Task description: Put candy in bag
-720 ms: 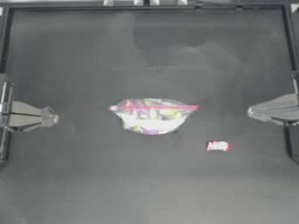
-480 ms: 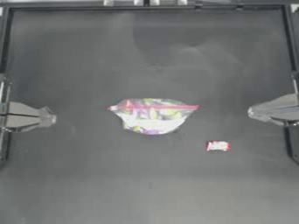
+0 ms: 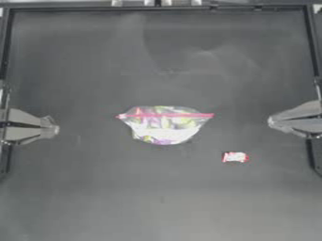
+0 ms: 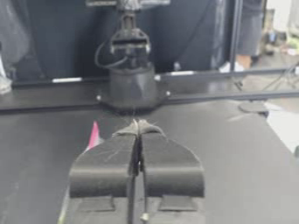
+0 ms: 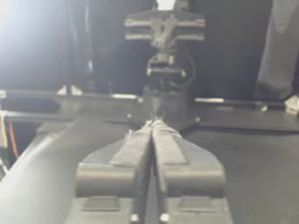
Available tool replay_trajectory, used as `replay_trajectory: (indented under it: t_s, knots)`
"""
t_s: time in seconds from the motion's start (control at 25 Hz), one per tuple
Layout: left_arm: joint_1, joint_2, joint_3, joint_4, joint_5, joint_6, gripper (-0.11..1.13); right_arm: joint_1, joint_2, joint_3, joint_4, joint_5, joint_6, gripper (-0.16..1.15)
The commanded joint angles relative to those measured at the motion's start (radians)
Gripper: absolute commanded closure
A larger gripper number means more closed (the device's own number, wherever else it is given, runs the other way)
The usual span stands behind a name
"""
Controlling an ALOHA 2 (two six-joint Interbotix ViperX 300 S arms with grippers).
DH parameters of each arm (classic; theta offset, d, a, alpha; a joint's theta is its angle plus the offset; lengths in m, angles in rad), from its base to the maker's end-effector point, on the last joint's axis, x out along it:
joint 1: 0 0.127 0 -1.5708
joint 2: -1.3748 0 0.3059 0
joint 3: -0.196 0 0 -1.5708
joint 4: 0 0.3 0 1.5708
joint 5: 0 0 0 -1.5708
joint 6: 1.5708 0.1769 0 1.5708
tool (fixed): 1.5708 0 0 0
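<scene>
near the crinkled clear bag (image 3: 165, 124) lies rectangular candy (image 3: 234, 157) (glossy wrapper).

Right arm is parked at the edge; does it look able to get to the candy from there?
Probably yes: the candy lies alone on bare table, near the right gripper, clear of the bag.

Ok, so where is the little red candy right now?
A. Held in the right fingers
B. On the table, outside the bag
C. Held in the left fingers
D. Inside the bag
B. The candy lies alone on the dark table, apart from the bag, on the side nearer the right gripper; both grippers sit back at the table's edges, holding nothing.
</scene>
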Motion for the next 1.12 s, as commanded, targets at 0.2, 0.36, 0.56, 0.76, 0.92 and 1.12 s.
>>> replay_trajectory:
  t_s: [0.2,0.36,0.56,0.76,0.92,1.12]
  knots:
    - [0.002,0.014,-0.017,0.002,0.000,-0.002,-0.01,0.000,0.006,-0.025,-0.028,-0.008,0.005,-0.07]
    - [0.008,0.015,-0.015,0.000,0.002,-0.002,0.03,0.000,0.009,-0.038,-0.014,0.015,0.005,-0.01]
    - [0.021,0.015,-0.014,-0.002,0.031,-0.002,0.02,-0.031,0.028,-0.133,0.021,0.202,0.003,-0.01]
    - [0.041,0.017,-0.014,-0.003,0.058,-0.005,0.02,-0.094,0.091,-0.261,0.035,0.419,0.002,-0.01]
    - [0.052,0.017,-0.012,-0.003,0.072,-0.006,0.02,-0.130,0.198,-0.391,0.021,0.589,0.000,-0.01]
    - [0.058,0.018,-0.009,-0.003,0.083,-0.008,0.02,-0.143,0.336,-0.554,-0.031,0.756,0.000,-0.01]
